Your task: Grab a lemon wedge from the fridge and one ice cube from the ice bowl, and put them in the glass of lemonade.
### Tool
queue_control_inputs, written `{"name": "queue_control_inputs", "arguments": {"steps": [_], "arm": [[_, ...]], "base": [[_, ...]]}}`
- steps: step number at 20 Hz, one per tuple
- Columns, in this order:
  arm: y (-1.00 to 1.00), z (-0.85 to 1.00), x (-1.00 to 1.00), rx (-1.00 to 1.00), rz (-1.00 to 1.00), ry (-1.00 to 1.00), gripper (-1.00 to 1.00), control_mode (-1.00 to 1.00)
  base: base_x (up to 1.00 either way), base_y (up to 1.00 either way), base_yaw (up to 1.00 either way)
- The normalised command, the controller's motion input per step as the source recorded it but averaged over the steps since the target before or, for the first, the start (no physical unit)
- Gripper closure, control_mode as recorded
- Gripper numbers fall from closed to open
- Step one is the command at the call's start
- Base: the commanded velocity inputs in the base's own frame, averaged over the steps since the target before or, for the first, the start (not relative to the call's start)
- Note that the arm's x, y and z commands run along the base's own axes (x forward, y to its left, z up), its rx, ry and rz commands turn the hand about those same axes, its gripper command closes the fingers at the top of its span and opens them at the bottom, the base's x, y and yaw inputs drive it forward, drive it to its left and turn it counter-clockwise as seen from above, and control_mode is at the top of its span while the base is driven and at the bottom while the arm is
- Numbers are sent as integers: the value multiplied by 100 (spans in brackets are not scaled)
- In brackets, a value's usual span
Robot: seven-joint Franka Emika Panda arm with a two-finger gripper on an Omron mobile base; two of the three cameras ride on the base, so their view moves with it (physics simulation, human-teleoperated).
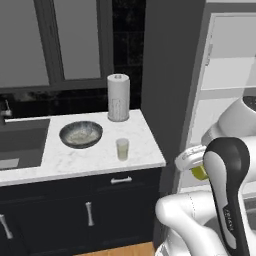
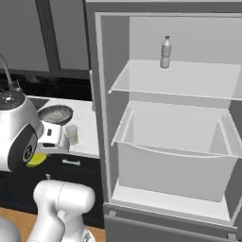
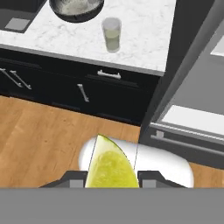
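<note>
One lemon wedge (image 3: 110, 166) in end effector (image 3: 111, 178); one glass of lemonade (image 3: 112, 34).

A yellow-green lemon wedge (image 3: 110, 166) sits clamped between the gripper (image 3: 111, 178) fingers, point up. Ahead of the gripper on the white counter stand the clear glass of lemonade (image 3: 112, 34) and, just beyond it, the dark ice bowl (image 3: 75, 8). The grey fridge (image 2: 175, 137) stands open beside the gripper, its drawer pushed in.
</note>
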Motion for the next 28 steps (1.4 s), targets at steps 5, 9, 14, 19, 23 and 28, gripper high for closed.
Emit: {"name": "queue_control_inputs", "arguments": {"steps": [5,9,14,19,23,28], "arm": [[0,0,0,0,0,0,100,100],[0,0,0,0,0,0,100,100],[0,0,0,0,0,0,100,100],[0,0,0,0,0,0,100,100],[0,0,0,0,0,0,100,100],[0,0,0,0,0,0,100,100]], "base": [[30,67,-1],[29,19,-10],[32,24,-24],[35,51,-24],[59,49,-12],[59,23,-6]]}}
